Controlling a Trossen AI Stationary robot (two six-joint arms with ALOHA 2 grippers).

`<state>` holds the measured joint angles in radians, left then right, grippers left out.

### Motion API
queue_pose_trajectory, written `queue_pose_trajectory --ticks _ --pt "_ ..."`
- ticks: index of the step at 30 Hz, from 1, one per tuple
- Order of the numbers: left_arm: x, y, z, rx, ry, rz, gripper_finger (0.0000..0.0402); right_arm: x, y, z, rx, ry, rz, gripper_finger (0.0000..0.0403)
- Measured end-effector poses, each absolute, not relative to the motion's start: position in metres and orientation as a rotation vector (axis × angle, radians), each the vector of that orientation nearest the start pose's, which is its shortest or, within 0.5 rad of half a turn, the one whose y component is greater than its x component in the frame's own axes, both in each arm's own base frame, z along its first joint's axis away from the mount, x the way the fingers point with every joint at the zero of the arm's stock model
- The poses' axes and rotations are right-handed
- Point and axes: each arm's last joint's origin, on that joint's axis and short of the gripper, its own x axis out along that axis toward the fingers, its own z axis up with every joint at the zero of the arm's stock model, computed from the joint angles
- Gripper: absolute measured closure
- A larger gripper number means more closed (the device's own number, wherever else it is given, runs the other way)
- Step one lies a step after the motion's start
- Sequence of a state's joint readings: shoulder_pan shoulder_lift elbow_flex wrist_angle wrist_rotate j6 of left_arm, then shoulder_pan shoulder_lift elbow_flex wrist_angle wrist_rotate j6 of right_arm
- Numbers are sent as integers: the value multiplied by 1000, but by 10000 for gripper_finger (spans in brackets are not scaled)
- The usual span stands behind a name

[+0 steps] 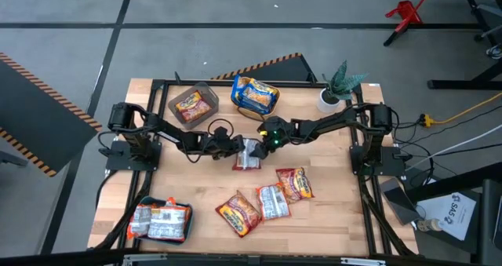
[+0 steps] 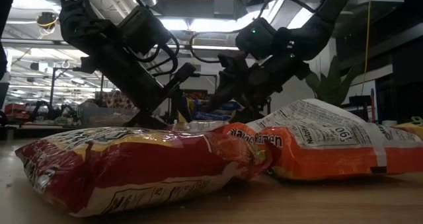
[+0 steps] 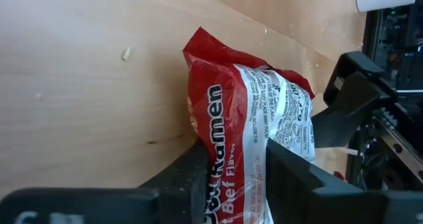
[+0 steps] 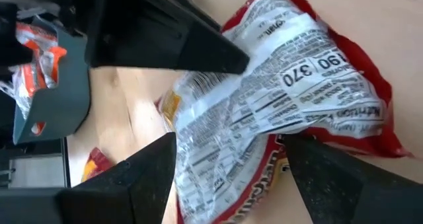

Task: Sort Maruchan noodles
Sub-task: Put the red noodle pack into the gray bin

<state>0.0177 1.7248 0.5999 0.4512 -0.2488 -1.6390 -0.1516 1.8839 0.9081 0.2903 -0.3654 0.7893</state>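
Wooden table sits on a grey floor marked with striped tape; both arms reach inward and meet at the table centre. Left gripper comes in from the left side; its fingers are closed on the edge of a red packet, which stands pinched between the two pads in the left wrist view, white printed back facing one side. Right gripper comes in from the right side, just beside the same packet; its fingers are closed on either side of the packet, gripping it, and the left arm's dark fingers show at the packet's far edge in the right wrist view. Grey bin at the far left of the table holds one orange-red packet; a yellow bin beside it, far centre, holds blue-yellow packets; a teal bin at the near left corner holds silver-white packets. Three loose packets lie near the front centre: an orange packet, a white packet touching it, and a second orange packet just beyond; the low view shows these loose packets close to the lens with both arms behind them. Potted plant stands at the far right corner.
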Motion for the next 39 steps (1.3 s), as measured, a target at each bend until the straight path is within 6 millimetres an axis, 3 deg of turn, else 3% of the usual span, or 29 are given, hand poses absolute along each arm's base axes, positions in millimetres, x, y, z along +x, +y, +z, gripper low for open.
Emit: queue_pose_trajectory --ticks 12,23,30,34,39 --pt "295 12 124 -1531 309 655 311 353 -49 133 969 778 44 132" --pt "291 25 147 -1549 222 629 314 327 -63 184 855 729 -30 132" --pt "276 39 179 -1482 191 578 364 311 -60 209 799 710 -88 132" --pt "267 43 180 -1437 246 634 397 307 -61 211 768 714 -158 132" --pt "268 38 178 -1343 342 554 379 312 -62 197 711 754 -206 132"
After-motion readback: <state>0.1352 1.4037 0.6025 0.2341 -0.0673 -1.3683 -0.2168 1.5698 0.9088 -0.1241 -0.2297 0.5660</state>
